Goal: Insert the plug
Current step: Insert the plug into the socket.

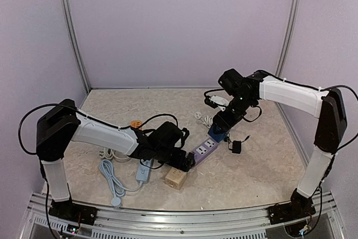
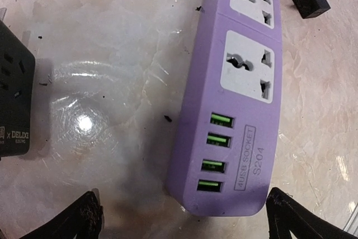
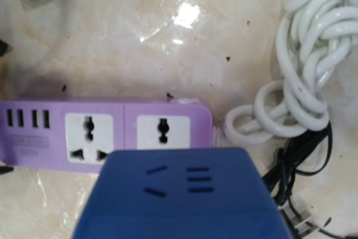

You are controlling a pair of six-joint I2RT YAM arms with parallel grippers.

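Blue plug (image 3: pixel 184 194), slots up, long side along purple strip (image 3: pixel 126 138)

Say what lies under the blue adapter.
The purple power strip lies beneath the blue adapter, which hides its near edge and the end socket's lower part; any plug pins are covered.

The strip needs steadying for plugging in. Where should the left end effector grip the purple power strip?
Pinch the USB-port end across its narrow width, from above. The purple power strip lies flat with straight, bare long sides, and the open left end effector straddles that end, clear of the sockets the blue plug needs.
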